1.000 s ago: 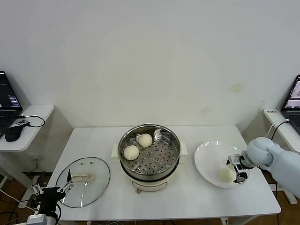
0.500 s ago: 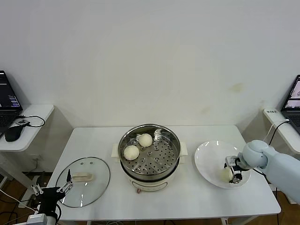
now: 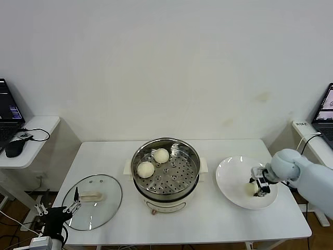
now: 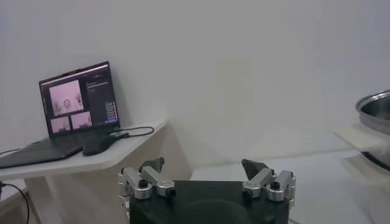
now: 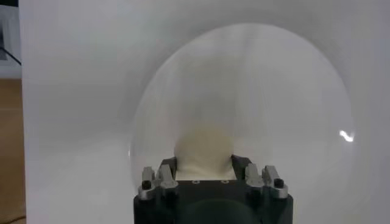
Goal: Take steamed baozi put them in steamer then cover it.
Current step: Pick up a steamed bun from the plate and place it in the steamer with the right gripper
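Shiny perforated metal steamer (image 3: pixel 165 172), clear glass cover (image 3: pixel 92 201), glossy white plate (image 3: pixel 231 172), matt smooth baozi (image 3: pixel 146 169).

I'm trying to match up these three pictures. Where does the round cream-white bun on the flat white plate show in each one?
Head view: the round cream-white bun lies on the flat white plate, at the table's right end, between the right gripper's jaws.
Left wrist view: not in it.
Right wrist view: the bun sits low in the middle, between the jaws.
Shared landmark: the white plate.
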Motion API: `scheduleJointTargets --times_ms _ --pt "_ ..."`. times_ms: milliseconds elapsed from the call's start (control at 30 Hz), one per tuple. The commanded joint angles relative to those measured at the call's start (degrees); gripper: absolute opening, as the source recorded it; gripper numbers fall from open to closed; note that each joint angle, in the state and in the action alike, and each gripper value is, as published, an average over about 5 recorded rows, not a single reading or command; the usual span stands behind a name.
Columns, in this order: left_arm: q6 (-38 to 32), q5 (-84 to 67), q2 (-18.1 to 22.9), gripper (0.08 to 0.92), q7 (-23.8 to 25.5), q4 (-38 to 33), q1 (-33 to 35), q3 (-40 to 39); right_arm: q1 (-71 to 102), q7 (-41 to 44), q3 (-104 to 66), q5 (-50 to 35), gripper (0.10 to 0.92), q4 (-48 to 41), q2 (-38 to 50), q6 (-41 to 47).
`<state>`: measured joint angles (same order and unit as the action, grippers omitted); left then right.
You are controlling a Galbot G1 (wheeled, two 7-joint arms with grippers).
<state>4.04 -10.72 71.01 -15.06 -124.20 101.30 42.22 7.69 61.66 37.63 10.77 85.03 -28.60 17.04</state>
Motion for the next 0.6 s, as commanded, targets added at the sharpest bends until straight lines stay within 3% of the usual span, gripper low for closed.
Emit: scheduleJointTargets --times_ms 33,333,600 --pt "0.27 -0.01 -0.26 0.823 0.01 -0.41 -0.44 -0.41 -22.17 0.63 9.27 -10.26 0.579 2.94 -0.41 0.88" --pt "0.29 -0.15 -0.77 0.823 0.01 -0.90 -0.43 -0.24 -39.44 -1.91 18.51 -20.89 0.588 5.51 -10.06 2.45" --pt "0.22 -0.18 -0.08 0.823 -0.07 -1.29 -0.03 0.39 -42.17 -5.08 25.40 -26.68 0.594 9.23 -19.65 1.01"
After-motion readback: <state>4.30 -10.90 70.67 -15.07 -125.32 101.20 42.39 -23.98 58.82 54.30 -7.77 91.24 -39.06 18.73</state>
